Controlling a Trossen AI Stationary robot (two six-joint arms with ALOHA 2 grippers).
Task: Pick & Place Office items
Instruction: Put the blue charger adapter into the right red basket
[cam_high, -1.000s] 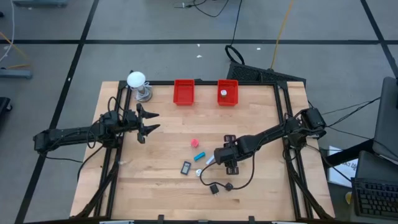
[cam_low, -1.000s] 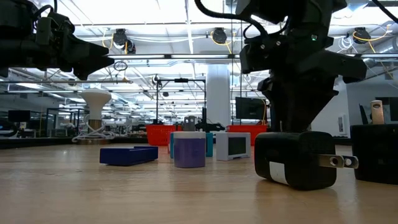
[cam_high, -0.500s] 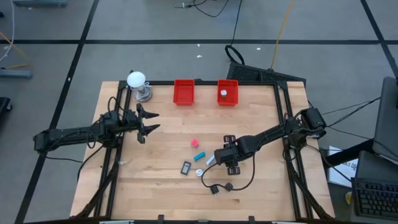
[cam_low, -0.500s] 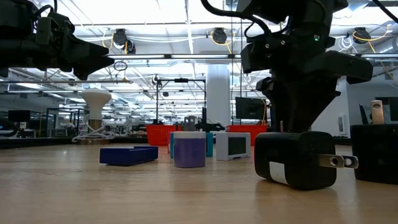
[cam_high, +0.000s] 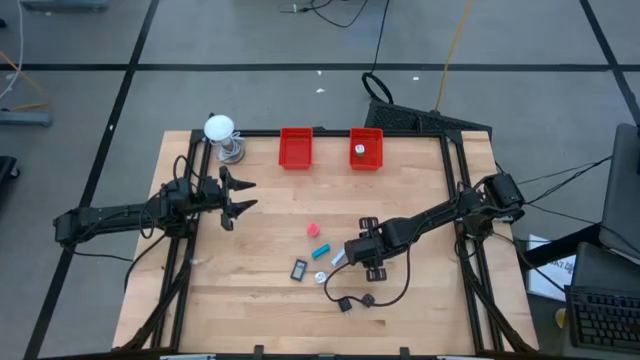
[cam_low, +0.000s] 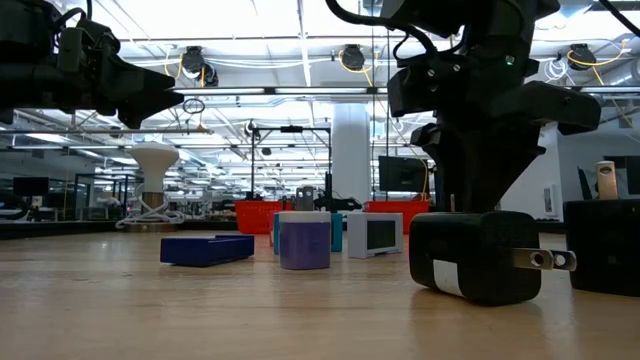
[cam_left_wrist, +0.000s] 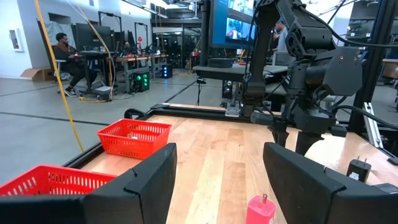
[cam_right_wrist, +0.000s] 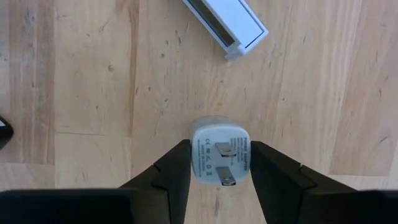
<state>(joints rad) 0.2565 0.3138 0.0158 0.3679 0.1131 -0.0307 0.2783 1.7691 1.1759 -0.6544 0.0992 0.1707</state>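
My right gripper (cam_high: 368, 258) (cam_right_wrist: 221, 177) points down at the table's middle, shut on a small white plug cube (cam_right_wrist: 221, 149) whose two prongs face up. Nearby lie a white flat bar (cam_right_wrist: 225, 23) (cam_high: 337, 258), a cyan piece (cam_high: 321, 250), a pink piece (cam_high: 313, 229) (cam_left_wrist: 261, 210), a dark flat rectangle (cam_high: 299, 269), a white round piece (cam_high: 320, 277) and two black cubes (cam_high: 345, 303) (cam_high: 368, 299). In the low view a black plug cube (cam_low: 478, 255) hides the right fingertips. My left gripper (cam_high: 248, 196) (cam_left_wrist: 217, 180) waits open above the table's left part. My right gripper has the white plug cube pinched between its two fingers (cam_right_wrist: 177, 171), one on each of two opposite side walls (cam_right_wrist: 194, 155). The fingers come from above, pointing down. The cube stands upright with its prongs (cam_right_wrist: 222, 163) up; whether its base is on the wood, I cannot tell.
Two red bins (cam_high: 296, 147) (cam_high: 366, 148) stand at the far edge; the right one holds a white piece. A white ball on a metal stand (cam_high: 221, 130) is at the far left corner. Black cord (cam_high: 395, 290) loops near the black cubes. Bare wood lies on the near left.
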